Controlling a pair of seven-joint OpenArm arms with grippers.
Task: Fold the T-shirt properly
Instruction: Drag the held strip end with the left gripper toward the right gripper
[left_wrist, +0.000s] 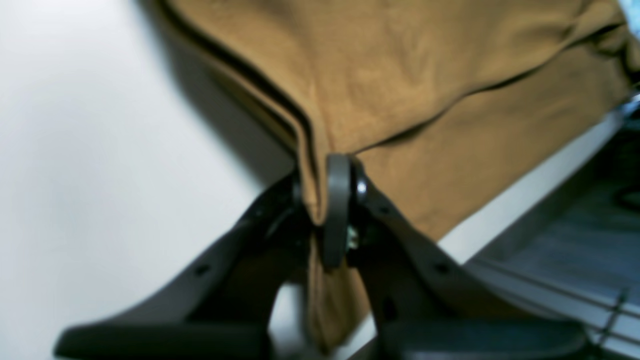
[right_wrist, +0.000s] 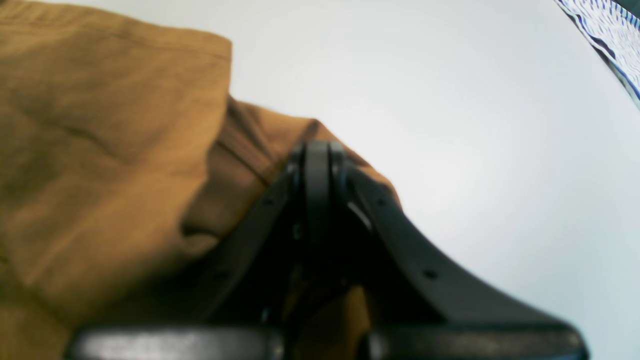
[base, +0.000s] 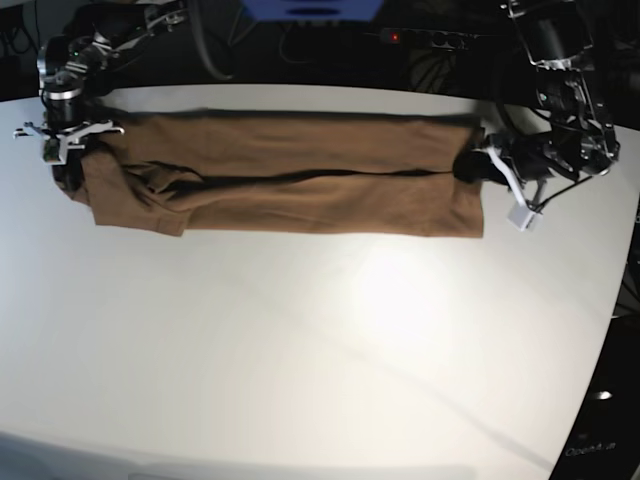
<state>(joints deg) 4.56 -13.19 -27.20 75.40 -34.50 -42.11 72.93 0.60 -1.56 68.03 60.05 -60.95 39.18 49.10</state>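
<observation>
Currently the plain brown short-sleeved cotton T-shirt (base: 290, 175) lies as a long band along the far edge of the white tabletop (base: 330, 340), already doubled lengthwise, with a dark fold seam running through its middle.

Left tool (left_wrist: 330, 200): jaws pressed together on a bunched edge of the cloth, several layers pinched, a tail of fabric hanging below the grip. In the base view it sits at the band's end nearest the far right corner.

Right tool (right_wrist: 316, 150): jaws closed, brown fabric wrapped around and under the tips; clamped on the shirt as far as I can tell. It holds the end near the far left corner, where the sleeve area is rumpled.

Judgement: mid-fold, both ends gripped, cloth roughly taut between them.

Risks from here:
- Uneven pull. If one arm leads, the band skews and the lengthwise fold opens along the seam.
- Layer slip. Left grip is on a thick stack, so inner layers could slide out under tension, leaving only the outer ply held.
- Left-corner bunching. The wrinkled sleeve region could get trapped inside the next fold and leave a lump.
- Edge overhang. The shirt is close to the far edge and the left wrist view shows cloth near it, so dragging that way could drop fabric off the tabletop.
</observation>
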